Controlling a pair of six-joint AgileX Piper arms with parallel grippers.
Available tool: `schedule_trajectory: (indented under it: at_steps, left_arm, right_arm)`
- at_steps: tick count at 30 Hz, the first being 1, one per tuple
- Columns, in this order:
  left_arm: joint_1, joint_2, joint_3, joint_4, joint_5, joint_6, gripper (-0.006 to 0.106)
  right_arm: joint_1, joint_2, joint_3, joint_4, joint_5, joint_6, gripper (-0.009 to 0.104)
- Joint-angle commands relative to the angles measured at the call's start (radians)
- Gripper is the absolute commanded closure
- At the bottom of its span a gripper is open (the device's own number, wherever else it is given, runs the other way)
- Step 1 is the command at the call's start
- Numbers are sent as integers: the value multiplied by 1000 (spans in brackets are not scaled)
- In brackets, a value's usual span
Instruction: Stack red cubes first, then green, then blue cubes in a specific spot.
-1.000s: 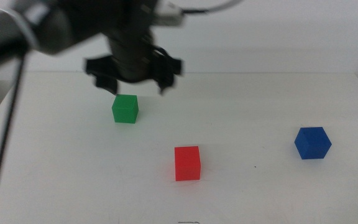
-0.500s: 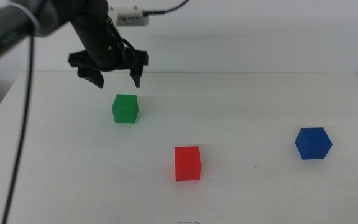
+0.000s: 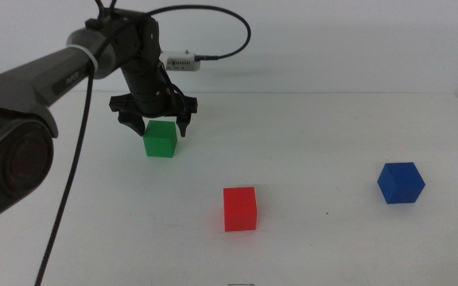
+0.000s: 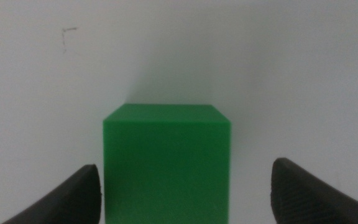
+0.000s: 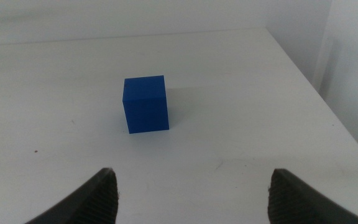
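Observation:
The green cube (image 3: 160, 139) sits on the white table at the back left. My left gripper (image 3: 157, 125) is open and hangs right over it, a jaw on each side. In the left wrist view the green cube (image 4: 167, 163) fills the gap between the open jaws, nearer one jaw than the other. The red cube (image 3: 239, 208) sits in the middle front. The blue cube (image 3: 400, 182) sits at the right; it also shows in the right wrist view (image 5: 145, 103). My right gripper (image 5: 191, 190) is open, out of the middle view, back from the blue cube.
The left arm's cable (image 3: 70, 199) hangs down across the table's left side. The table's right edge (image 5: 319, 99) runs well clear of the blue cube. A small pencil mark (image 4: 69, 31) lies on the table beyond the green cube.
My left gripper has come down and back from in front of the green cube and now straddles it. The cubes have not moved.

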Motion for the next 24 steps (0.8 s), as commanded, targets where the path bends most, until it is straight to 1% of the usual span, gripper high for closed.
schedule_trajectory:
  at_steps: [1,10,16,20,22,24]
  left_arm:
    - [0,-59,-36,9,-38,-2,7]
    - [0,-38,-36,42,-59,-2,7]
    - [0,-19,-36,44,-60,-2,14]
    - [0,-3,-36,46,-69,-1,25]
    - [0,-2,-36,49,-71,3,33]
    - [0,-2,-36,49,-70,6,45]
  right_arm:
    - [-7,-23,-18,-15,-71,-12,34]
    - [-7,-23,-18,-15,-71,-12,34]
    - [-7,-23,-18,-15,-71,-12,34]
    - [-7,-23,-18,-15,-71,-12,34]
    - [-7,-23,-18,-15,-71,-12,34]
    - [-7,-23,-18,-15,-71,-12,34]
